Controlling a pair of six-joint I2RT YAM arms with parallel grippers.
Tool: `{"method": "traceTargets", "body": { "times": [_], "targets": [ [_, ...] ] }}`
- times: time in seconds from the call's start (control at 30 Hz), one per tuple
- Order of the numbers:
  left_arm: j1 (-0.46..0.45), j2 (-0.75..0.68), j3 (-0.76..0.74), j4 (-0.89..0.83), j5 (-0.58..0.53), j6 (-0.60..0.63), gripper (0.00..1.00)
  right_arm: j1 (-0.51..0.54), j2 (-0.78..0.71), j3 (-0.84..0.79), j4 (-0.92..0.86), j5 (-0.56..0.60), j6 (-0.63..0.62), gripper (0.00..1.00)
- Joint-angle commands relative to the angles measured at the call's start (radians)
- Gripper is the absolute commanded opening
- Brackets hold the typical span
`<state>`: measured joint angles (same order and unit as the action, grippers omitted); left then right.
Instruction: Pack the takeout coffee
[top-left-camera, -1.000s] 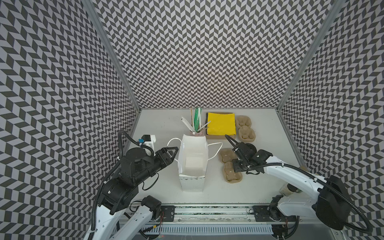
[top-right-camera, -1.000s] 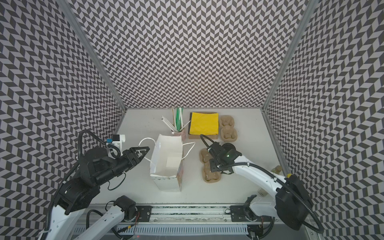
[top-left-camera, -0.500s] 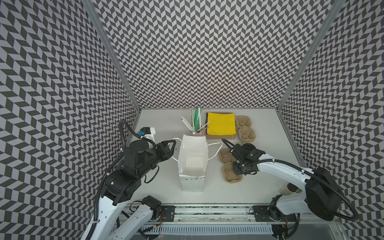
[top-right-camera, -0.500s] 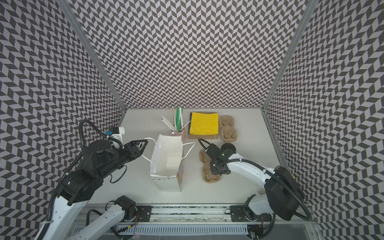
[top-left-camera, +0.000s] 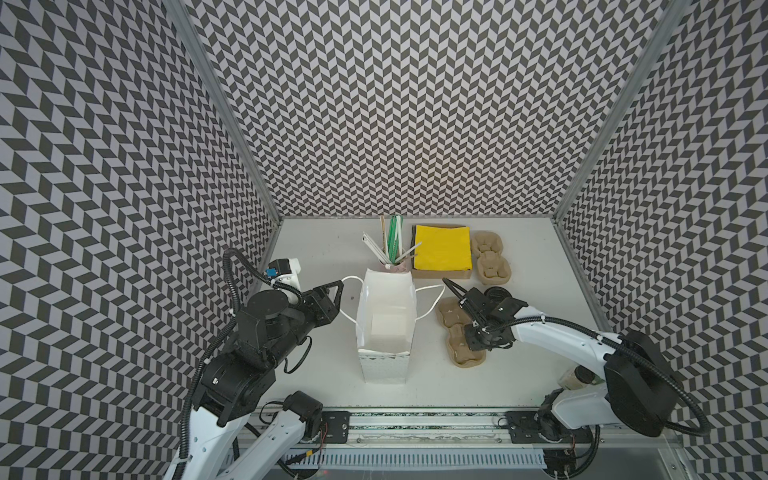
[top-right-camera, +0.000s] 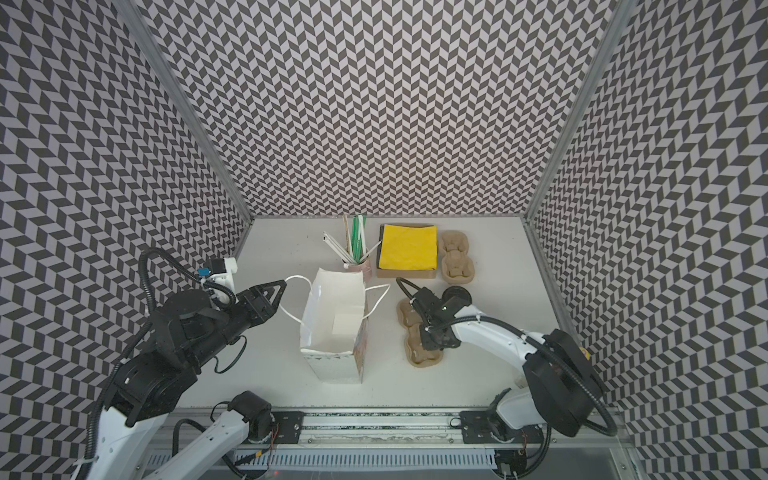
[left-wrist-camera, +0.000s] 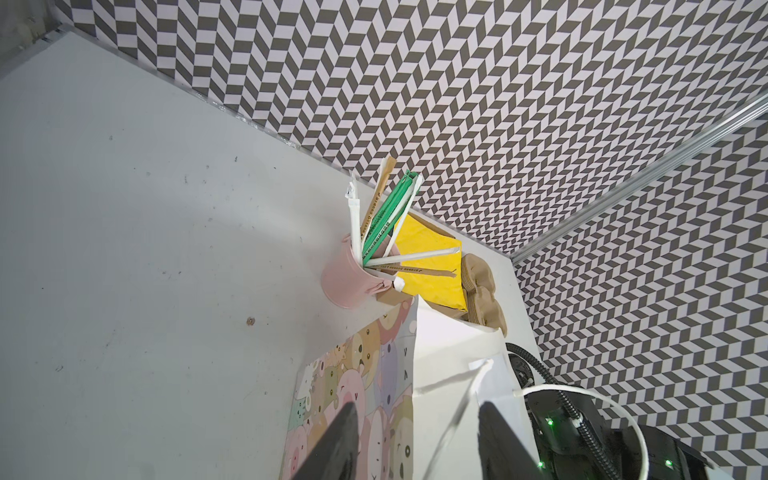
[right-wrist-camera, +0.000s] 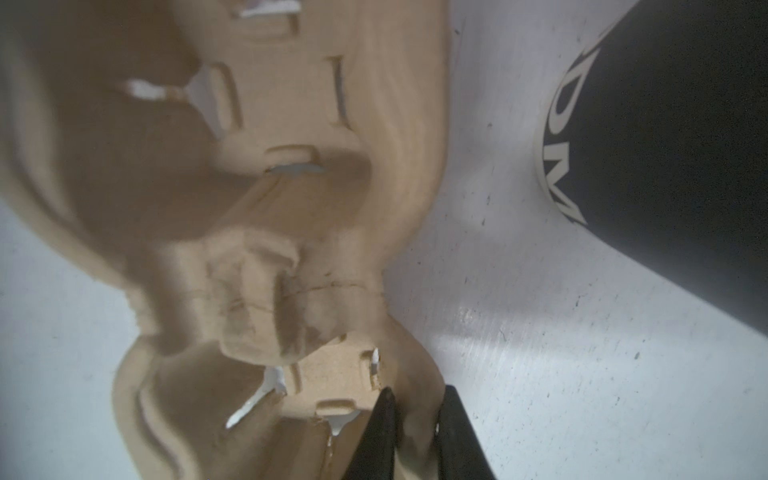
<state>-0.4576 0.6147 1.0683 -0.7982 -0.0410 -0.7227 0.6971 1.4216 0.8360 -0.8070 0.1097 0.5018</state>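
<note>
**Brown pulp carrier pinched at its rim**

Brown moulded carrier (right-wrist-camera: 291, 208) lies flat on the surface (top-left-camera: 324, 257). The right tool (right-wrist-camera: 417, 392) is clamped on its rim, one finger on each side of the edge. The black coffee cup (right-wrist-camera: 665, 124) stands upright on the surface near the carrier, not touching it. In both top views its lid (top-left-camera: 496, 293) shows just behind the right arm's wrist.

The white bag (top-left-camera: 386, 291) stands open in the middle, left of the carrier and apart from it. The left tool (left-wrist-camera: 417, 409) hovers at the bag's left side, jaws apart, with a white handle cord (left-wrist-camera: 459, 409) passing between them. At the back stand a pink cup (left-wrist-camera: 349, 278) of straws and yellow napkins (top-left-camera: 442, 249).
</note>
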Motion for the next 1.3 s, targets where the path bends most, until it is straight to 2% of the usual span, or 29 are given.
{"method": "traceTargets", "body": {
  "times": [0.0,0.27,0.6,0.63,0.67,0.7,0.83,0.93,1.07,1.13,1.27],
  "targets": [
    [-0.002,-0.014,-0.018,0.005,-0.023,0.008,0.48,-0.004,-0.017,-0.011,0.023,-0.028,-0.009,0.15],
    [-0.003,-0.029,-0.023,0.000,-0.030,0.009,0.48,-0.002,-0.031,-0.010,0.023,-0.042,-0.013,0.03],
    [-0.001,-0.055,-0.037,0.016,-0.005,0.001,0.48,-0.004,-0.095,-0.011,0.016,-0.024,0.012,0.00],
    [-0.002,-0.055,-0.038,0.016,-0.003,-0.001,0.48,-0.002,-0.091,-0.008,0.013,-0.035,0.006,0.02],
    [-0.002,-0.055,-0.041,0.020,0.000,-0.001,0.48,-0.002,-0.079,-0.003,0.005,-0.040,0.002,0.08],
    [-0.002,-0.056,-0.042,0.022,0.003,-0.004,0.48,-0.002,-0.069,0.004,-0.007,-0.035,-0.001,0.22],
    [-0.003,-0.057,-0.042,0.024,0.002,0.002,0.48,-0.002,-0.096,0.017,-0.007,0.002,0.007,0.46],
    [-0.002,-0.056,-0.041,0.023,-0.013,0.025,0.48,-0.002,-0.108,0.071,-0.037,0.053,0.003,0.47],
    [-0.002,-0.068,-0.051,0.034,-0.042,0.061,0.48,0.003,-0.107,0.098,0.011,-0.022,0.003,0.47],
    [-0.002,-0.081,-0.054,0.050,-0.046,0.087,0.49,0.022,-0.090,0.117,0.012,0.003,0.027,0.52],
    [-0.001,-0.110,-0.065,0.069,-0.074,0.121,0.49,0.033,-0.074,0.117,0.067,-0.033,0.056,0.56]
  ]
}}
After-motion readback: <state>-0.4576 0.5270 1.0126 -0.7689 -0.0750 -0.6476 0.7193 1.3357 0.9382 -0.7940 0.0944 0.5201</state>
